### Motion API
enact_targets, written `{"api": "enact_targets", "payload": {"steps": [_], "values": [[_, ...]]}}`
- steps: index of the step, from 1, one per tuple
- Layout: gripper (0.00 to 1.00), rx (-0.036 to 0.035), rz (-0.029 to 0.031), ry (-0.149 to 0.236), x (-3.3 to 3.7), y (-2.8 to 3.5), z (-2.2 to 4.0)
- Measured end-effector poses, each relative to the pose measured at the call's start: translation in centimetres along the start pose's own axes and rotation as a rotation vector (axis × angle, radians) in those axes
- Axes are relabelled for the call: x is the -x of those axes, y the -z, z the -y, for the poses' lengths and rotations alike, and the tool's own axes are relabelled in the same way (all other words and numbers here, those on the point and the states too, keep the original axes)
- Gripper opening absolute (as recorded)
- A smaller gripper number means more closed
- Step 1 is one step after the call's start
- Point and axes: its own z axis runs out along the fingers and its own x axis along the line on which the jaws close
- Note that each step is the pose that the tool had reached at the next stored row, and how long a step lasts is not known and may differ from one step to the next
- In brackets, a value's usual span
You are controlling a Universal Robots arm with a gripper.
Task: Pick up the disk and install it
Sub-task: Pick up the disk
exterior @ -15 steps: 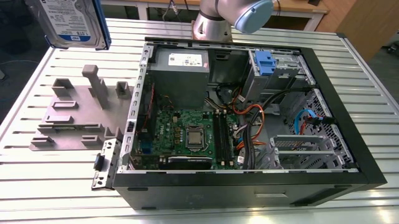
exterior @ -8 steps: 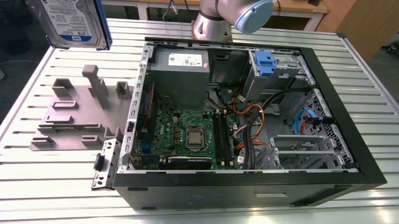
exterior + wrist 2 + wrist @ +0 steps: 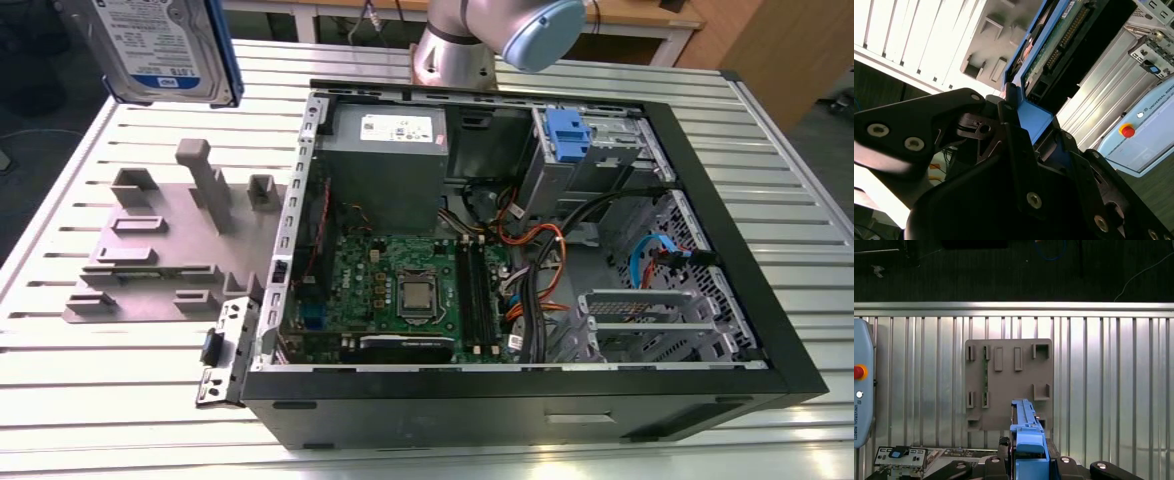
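Claw [image 3: 1031, 122] clenched on flat rectangular silver metal disk [image 3: 160, 45], blue plastic rails, white-and-blue label; I see it aloft above grey plastic slotted stand [image 3: 160, 250]. Pick-up done, I judge. Install outstanding: wants rails squared to open black computer case [image 3: 534, 415] bay.

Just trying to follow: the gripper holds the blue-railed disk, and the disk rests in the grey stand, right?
No. The gripper holds the disk, but the disk hangs in the air, clear of the grey stand, as the exterior view shows.
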Motion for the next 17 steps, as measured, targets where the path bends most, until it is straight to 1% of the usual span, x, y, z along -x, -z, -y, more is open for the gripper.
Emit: {"api": "enact_targets", "payload": {"steps": [5,13,17], "values": [[0.36,0.0001,0.0,0.0,0.0,0.0,0.43],[0.36,0.0,0.0,0.0,0.01,0.0,1.35],[0.36,-0.0001,0.0,0.0,0.01,0.0,1.71]]}}
